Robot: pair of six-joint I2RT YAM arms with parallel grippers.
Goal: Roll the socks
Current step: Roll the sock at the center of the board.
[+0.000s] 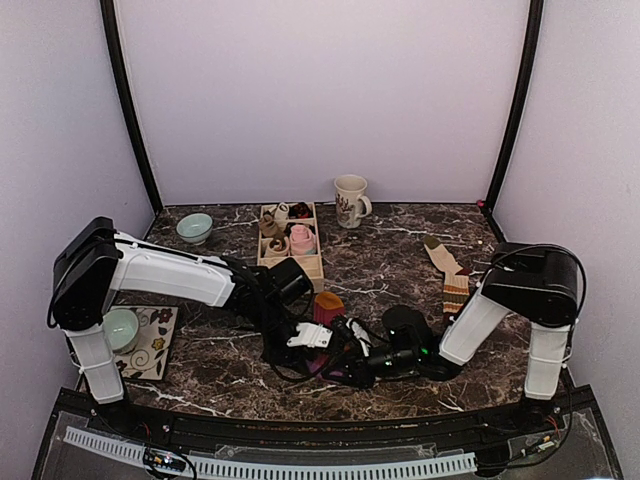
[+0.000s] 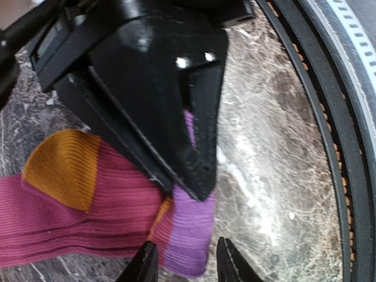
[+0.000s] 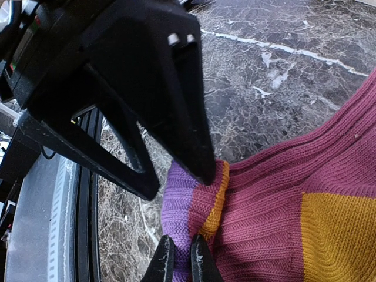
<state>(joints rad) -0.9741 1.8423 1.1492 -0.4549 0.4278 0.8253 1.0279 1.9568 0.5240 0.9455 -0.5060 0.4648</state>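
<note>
Right, so your striped sock [image 2: 88, 217] lay flat on the marble tabletop [image 1: 400, 245], close to the front edge and roughly midway between the two arm bases. It had a maroon body, an orange patch, a thin orange band and a purple toe. Your right gripper [image 3: 181, 261] had its fingers all but together, nipping a fold of the knit right where the purple met the orange band. Your left gripper [image 2: 185, 265] faced that same end from the opposite side. Its fingers stood partly apart, one on either side of the purple toe, and a sliver of marble showed beside the cloth, so there was no pinch to see. The two heads sat nose to nose over the toe end.

Well off to the right, the second striped sock [image 1: 452, 278] lay stretched out on the marble. Behind the grippers sat a wooden tray [image 1: 305, 270], split into compartments, with a pink bundle [image 1: 302, 238] in one of them. A mug [image 1: 350, 200] stood at the back by the wall and a teal bowl [image 1: 195, 228] at the back left. A second bowl [image 1: 121, 328] sat on a floral mat [image 1: 155, 350] beside your left arm's base.

The marble was dark brown veined with white, and glossy in the wrist views. Plain lavender walls [image 1: 320, 90] closed in three sides, with black posts [image 1: 128, 110] up the back corners. A ribbed white strip [image 1: 300, 467] ran along the front.
</note>
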